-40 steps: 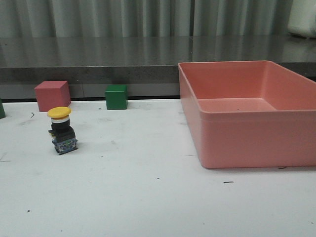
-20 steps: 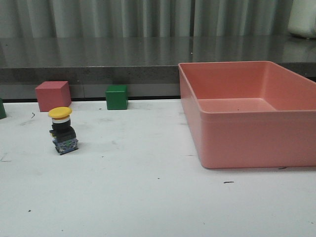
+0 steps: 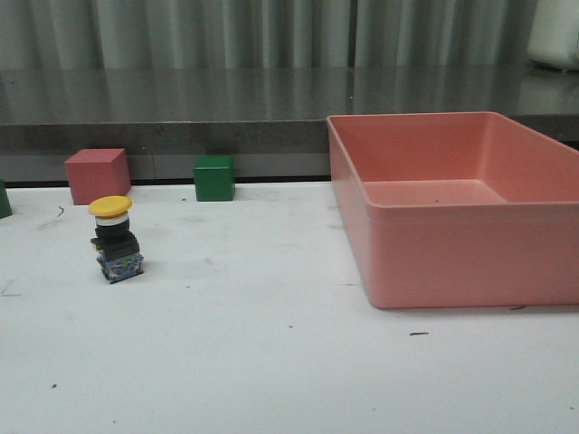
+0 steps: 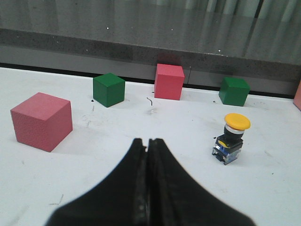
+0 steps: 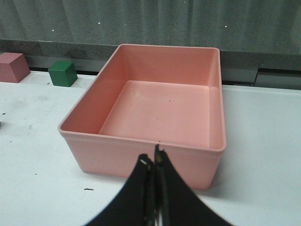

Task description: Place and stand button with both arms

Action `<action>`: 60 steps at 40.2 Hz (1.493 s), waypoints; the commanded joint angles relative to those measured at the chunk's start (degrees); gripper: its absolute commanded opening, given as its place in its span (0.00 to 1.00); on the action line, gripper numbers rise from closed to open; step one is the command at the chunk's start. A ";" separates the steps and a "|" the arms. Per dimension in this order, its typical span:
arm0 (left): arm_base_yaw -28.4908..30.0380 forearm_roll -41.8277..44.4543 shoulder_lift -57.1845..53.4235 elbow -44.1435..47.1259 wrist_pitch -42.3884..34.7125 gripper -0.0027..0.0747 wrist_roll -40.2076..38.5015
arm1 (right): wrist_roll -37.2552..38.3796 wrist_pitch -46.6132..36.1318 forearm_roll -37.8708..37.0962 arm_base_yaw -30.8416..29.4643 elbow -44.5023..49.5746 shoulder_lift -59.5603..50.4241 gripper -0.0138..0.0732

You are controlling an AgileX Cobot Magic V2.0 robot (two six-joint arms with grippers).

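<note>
While the white, scuffed table runs back to a grey stone ledge and pleated curtain, the button stands upright on its blocky base at front-left, yellow cap up, untouched. A smooth pink bin sits right. Only the left wrist view shows a nearer pink cube. Left claw and right claw are pressed closed, empty.

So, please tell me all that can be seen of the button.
The button has a yellow mushroom cap, a pale ring under it, a black body and a blocky bluish-grey base that looks like plastic. It stands upright on the white table, nearer than the pink cube. Nothing but the table touches it; no gripper holds it.
</note>
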 commanded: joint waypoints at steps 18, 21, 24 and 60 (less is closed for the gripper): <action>0.13 -0.52 -1.25 4.26 -14.38 0.01 -0.56 | -0.40 -4.85 -0.52 -0.23 -1.61 0.54 0.08; 0.13 -0.52 -1.25 4.26 -14.38 0.01 -0.56 | -0.40 -4.85 -0.52 -0.23 -1.61 0.54 0.08; 0.13 -0.52 -1.25 4.26 -14.47 0.01 -0.56 | -0.40 -4.85 -0.52 -0.23 -1.61 0.54 0.08; 0.13 -0.52 -1.25 4.26 -14.47 0.01 -0.56 | -0.40 -5.56 -1.66 -0.23 -0.87 0.54 0.08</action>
